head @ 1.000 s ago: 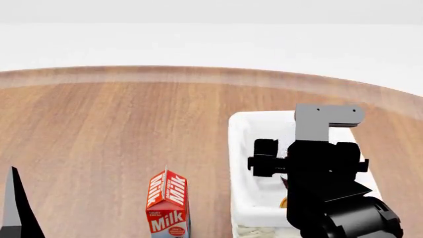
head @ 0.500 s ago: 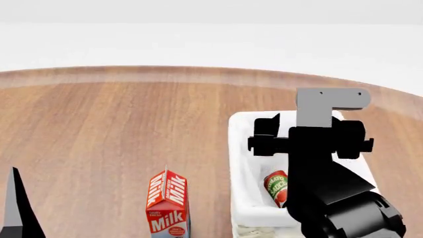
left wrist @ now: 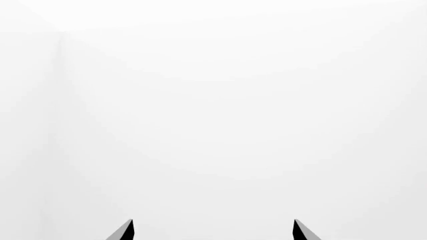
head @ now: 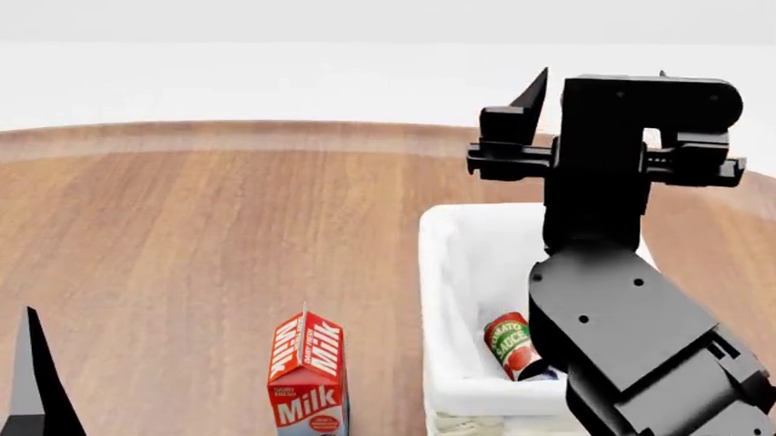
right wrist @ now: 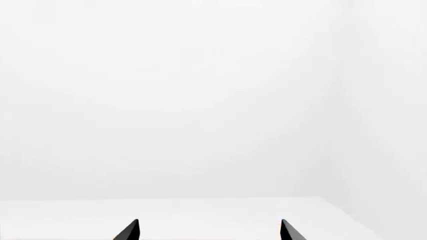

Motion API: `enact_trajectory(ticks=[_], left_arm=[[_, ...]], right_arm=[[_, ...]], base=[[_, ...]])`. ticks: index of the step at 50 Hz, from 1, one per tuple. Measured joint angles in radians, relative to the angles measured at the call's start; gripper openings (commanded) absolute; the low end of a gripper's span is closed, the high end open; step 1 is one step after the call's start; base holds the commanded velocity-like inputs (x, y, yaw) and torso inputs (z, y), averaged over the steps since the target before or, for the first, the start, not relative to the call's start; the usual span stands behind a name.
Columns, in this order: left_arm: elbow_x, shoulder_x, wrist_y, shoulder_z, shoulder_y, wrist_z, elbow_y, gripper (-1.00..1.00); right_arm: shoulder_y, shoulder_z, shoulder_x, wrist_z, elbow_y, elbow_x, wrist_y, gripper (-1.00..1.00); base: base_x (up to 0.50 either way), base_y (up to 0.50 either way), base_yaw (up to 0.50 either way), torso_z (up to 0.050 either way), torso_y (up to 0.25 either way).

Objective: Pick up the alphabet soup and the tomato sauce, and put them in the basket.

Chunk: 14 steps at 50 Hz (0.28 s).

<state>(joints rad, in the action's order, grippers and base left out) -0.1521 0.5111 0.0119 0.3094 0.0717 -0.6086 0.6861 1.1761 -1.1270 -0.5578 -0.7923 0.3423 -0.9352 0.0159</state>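
Note:
The tomato sauce [head: 508,344], a red can with a green band, lies on its side inside the basket [head: 442,272] at the right of the table. My right gripper [head: 598,82] is raised high above the basket's far end, open and empty; the right wrist view shows its fingertips [right wrist: 131,230] wide apart against white background. Only one finger [head: 33,381] of my left gripper shows in the head view, at the lower left. In the left wrist view the left gripper [left wrist: 212,230] is open with nothing in it. The alphabet soup is partly hidden behind my right arm, a bit of it showing in the basket beside the tomato sauce.
A red milk carton [head: 305,377] stands near the front, left of the basket. The round wooden table [head: 218,227] curves along the far side. My right arm [head: 631,336] covers the basket's right part.
My right gripper has risen from inside the basket to well above it. The tomato sauce came into view lying in the basket, let go. The left arm has not moved.

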Motion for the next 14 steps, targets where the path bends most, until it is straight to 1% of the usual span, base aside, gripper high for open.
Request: enact_trajectory(ticks=[14], left_arm=[[0.001,0.001,-0.001,0.003,-0.001,-0.002,0.003,1.00]], right_arm=[[0.029,0.000,-0.074,-0.118,-0.204,0.094,0.019,1.00]], base=[[0.00,0.00,0.00,0.000,0.000]])
